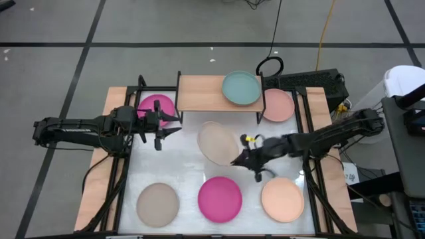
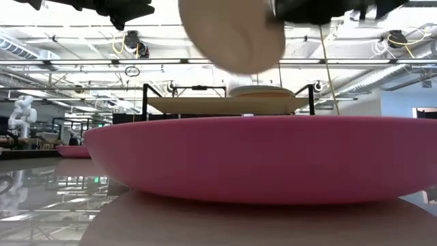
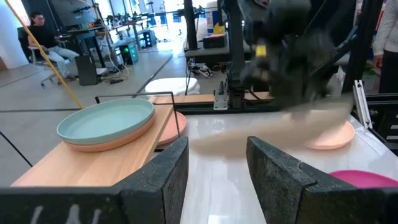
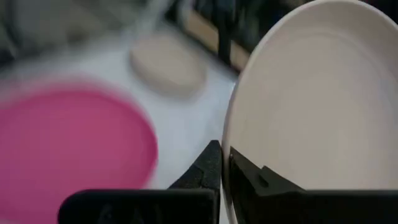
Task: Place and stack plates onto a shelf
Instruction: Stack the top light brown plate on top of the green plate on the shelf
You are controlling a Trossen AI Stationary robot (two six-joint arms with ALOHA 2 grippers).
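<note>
your right gripper [image 1: 240, 159] has its fingers clenched on the rim of the beige plate [image 1: 217, 142], holding it lifted off the table just in front of the shelf [image 1: 199, 93]. your left gripper [image 1: 162, 128] hangs with fingers released beside the shelf's left end, over a magenta plate [image 1: 157, 105]. a teal plate [image 1: 241, 87] sits on the shelf's right half.
</note>
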